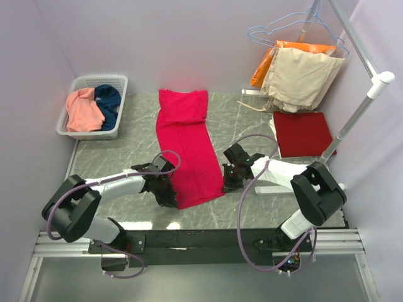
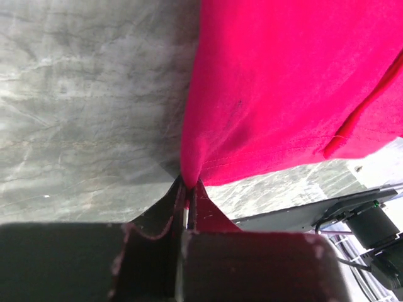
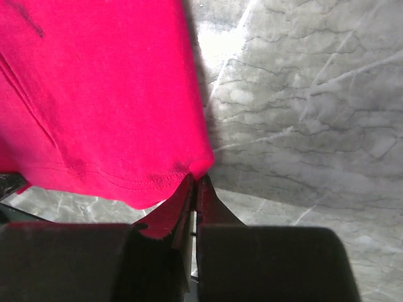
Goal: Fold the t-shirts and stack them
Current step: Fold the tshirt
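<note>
A bright crimson-red t-shirt (image 1: 186, 141) lies as a long folded strip down the middle of the table. My left gripper (image 1: 170, 198) is shut on its near left corner, seen in the left wrist view (image 2: 187, 182). My right gripper (image 1: 227, 184) is shut on its near right corner, seen in the right wrist view (image 3: 196, 177). The hem (image 3: 119, 182) is lifted slightly off the table. A darker red t-shirt (image 1: 302, 133) lies folded square at the right. A salmon-pink t-shirt (image 1: 83, 110) and a dark teal-blue t-shirt (image 1: 110, 100) sit crumpled in the basket.
A white plastic basket (image 1: 75, 133) stands at the back left. Beige (image 1: 302, 78) and orange (image 1: 267, 63) garments hang on wire hangers from a white rack (image 1: 359, 113) at the back right. The table is grey marble (image 1: 119, 154).
</note>
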Controlling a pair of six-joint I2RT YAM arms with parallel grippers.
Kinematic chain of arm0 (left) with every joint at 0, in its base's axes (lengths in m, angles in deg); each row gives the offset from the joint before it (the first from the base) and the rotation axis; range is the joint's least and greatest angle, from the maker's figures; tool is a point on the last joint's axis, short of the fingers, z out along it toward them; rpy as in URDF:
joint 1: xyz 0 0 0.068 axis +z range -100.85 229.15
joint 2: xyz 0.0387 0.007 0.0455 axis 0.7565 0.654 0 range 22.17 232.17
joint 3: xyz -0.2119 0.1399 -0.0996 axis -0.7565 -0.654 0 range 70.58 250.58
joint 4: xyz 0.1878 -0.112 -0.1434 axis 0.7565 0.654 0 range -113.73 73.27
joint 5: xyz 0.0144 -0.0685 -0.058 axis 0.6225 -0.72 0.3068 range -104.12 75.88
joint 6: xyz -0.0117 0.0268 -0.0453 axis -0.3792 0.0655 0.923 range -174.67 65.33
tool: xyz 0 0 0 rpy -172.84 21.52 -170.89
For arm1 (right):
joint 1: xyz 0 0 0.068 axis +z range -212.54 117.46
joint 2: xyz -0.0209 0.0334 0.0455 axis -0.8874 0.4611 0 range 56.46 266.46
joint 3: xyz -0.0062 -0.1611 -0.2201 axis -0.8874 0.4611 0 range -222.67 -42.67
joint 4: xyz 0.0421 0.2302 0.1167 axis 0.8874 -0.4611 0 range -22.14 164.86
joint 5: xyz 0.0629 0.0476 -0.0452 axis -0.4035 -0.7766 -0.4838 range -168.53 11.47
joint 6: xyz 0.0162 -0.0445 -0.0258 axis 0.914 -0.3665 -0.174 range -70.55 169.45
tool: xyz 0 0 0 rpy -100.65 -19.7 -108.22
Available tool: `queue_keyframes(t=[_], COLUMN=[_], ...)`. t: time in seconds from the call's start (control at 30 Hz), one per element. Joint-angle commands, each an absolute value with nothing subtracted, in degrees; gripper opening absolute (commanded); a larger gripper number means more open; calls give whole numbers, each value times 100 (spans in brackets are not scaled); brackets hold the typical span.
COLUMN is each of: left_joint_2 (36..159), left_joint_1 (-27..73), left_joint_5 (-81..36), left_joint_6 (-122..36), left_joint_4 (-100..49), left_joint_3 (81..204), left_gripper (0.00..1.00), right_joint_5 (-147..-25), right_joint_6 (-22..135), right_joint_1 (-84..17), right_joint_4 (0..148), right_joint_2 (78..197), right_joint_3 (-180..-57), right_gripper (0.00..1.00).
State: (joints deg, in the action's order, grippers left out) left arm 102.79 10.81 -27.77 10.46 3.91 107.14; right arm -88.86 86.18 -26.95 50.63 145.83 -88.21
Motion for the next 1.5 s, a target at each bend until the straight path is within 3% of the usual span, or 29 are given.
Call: queue_keyframes(t=[0.0, 0.33, 0.83, 1.47], left_joint_2=[10058, 9249, 8467, 8528], left_joint_1=[1048, 952, 477, 345], left_joint_5=[-2503, -2151, -1887, -965], left_joint_6=[1055, 1054, 1713, 1503], left_joint_4=[633, 1494, 2057, 2531], left_joint_3=[10829, 10513, 10143, 11346], left_gripper=[1, 1, 1, 1], right_joint_5=[-8811, -9154, -9093, -7862], right_joint_6=[8548, 8838, 9436, 9146], right_joint_1=[-2590, -1746, -744, -708], right_joint_4=[5034, 4884, 4981, 3786], right_joint_2=[14515, 13417, 13293, 13328], right_joint_3=[-8478, -7968, -7888, -9627], right_gripper=[0, 0, 0, 0])
